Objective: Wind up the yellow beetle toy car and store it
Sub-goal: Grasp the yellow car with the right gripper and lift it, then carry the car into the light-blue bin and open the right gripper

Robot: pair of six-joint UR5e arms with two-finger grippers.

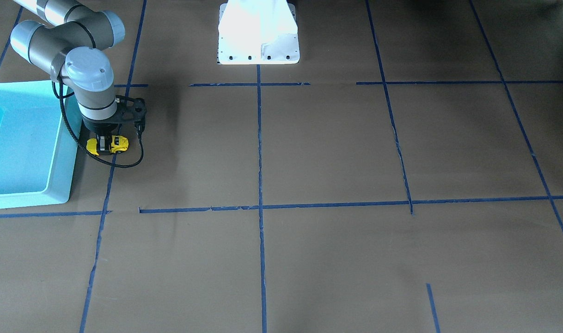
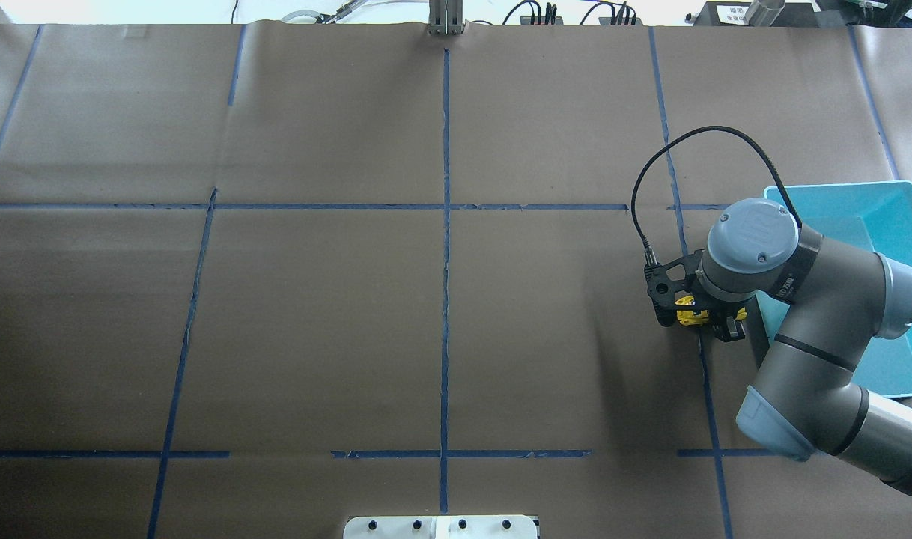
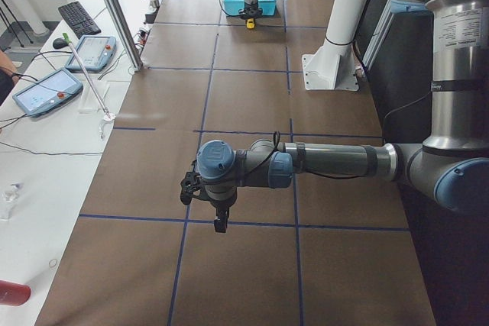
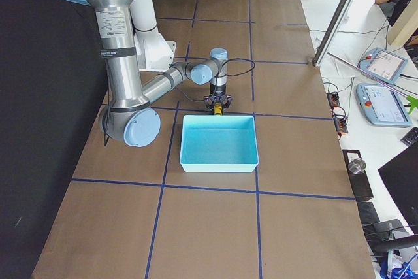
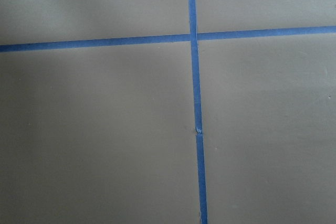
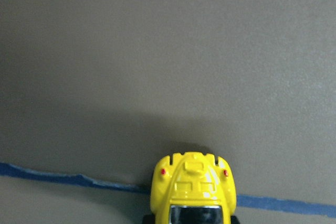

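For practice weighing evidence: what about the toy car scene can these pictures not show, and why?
The yellow beetle toy car: right wrist view's bottom edge cuts off most of it; overhead, the right arm's wrist largely covers it.
Left hand: open or shut unclear, seen side-on in the left side view only.

Your overhead view looks forward and down from behind the robot over the whole taped surface point(image 2: 314, 314). Your front-facing view looks steeply down from the opposite side, with the white base point(image 1: 258, 37) at its top. These two share the teal bin point(image 2: 875, 224) and the yellow beetle toy car point(image 2: 688, 316), with the sides mirrored. Your two side views look along the surface from its ends, high and far back. The left one has the left arm point(image 3: 328, 162) near, and the right one has the bin near. Your left wrist camera looks straight down, close, at paper and blue tape point(image 5: 195, 103). Your right wrist camera sits very close above the car.
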